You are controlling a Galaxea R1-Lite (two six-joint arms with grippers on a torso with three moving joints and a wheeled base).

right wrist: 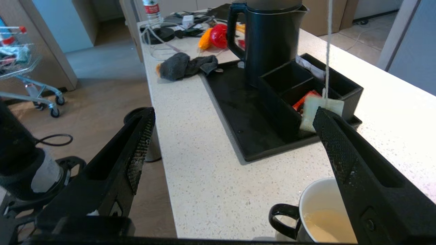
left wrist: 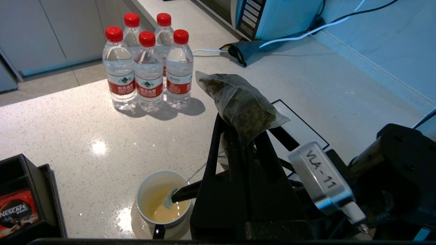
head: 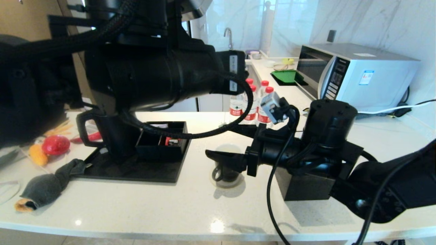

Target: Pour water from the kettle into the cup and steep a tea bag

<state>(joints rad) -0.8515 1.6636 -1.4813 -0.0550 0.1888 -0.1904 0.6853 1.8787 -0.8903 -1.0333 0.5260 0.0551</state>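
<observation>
Tea bag (left wrist: 240, 109) sits pinched high in the left claw (left wrist: 238, 136), well above the cup (left wrist: 162, 199); its string hangs down with the paper tag (right wrist: 321, 112) dangling over the cup. Water (left wrist: 165, 206) already fills the cup. Right claw (right wrist: 235, 143) is spread wide beside the cup, and could snag the string or knock the cup on the surface (head: 136, 200).

I see the black kettle (right wrist: 269, 37) upright on its tray, the cup (left wrist: 162, 198) holding pale yellowish water (left wrist: 163, 207), and the grey-green tea bag (left wrist: 240, 105) pinched above, string dangling.
</observation>
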